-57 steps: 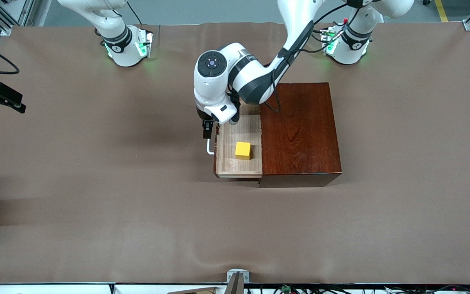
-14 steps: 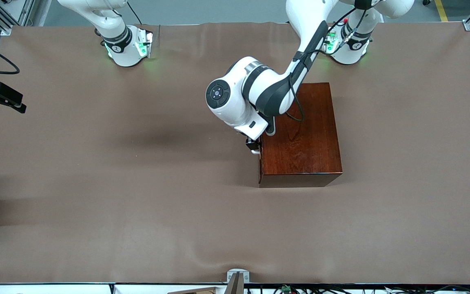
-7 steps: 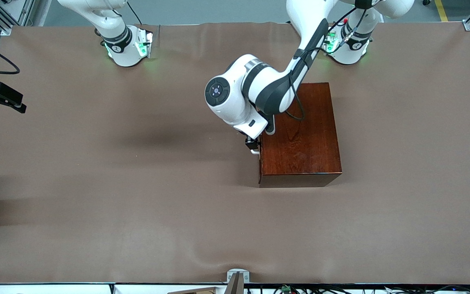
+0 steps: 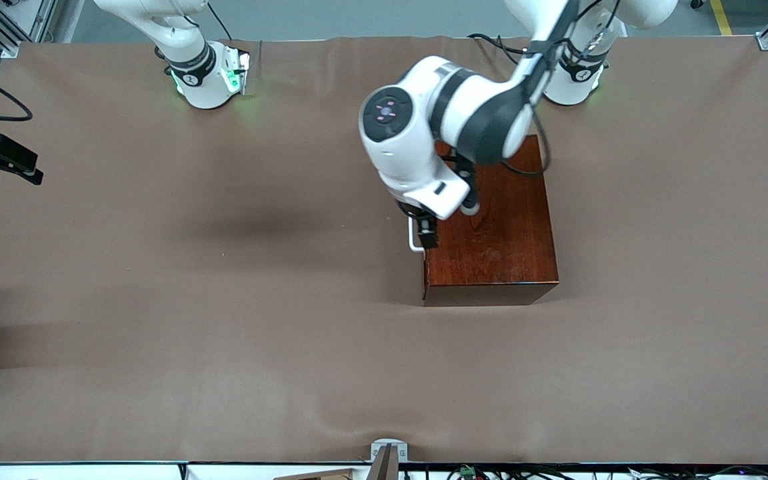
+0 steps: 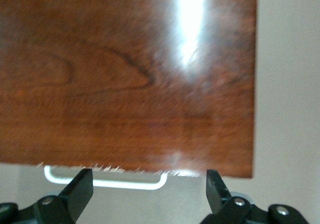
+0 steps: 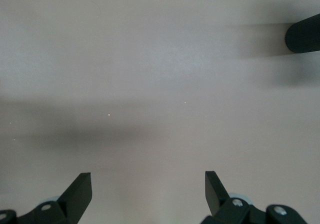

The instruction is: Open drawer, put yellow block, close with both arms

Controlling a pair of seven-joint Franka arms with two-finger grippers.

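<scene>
Brown cloth covers the worktop, so the things on it do not slide. In the front view, the shiny red-brown box sits just toward 3 o'clock from the middle of the worktop.

The left arm comes in from 1 o'clock and bends over the box. The right arm waits, with its base at 11 o'clock. The right pincer is open over bare worktop, with nothing in it.

The drawer is pushed all the way in, so only its white handle shows. It sticks out from the box's 9 o'clock side.

The left pincer hangs just above the handle and the box edge. Its fingers are spread wide and hold nothing, so I think the pushing job is over.

The yellow block cannot be seen anywhere. I think it is shut inside the drawer, safe in the dark. The whole task looks done, or very nearly.
</scene>
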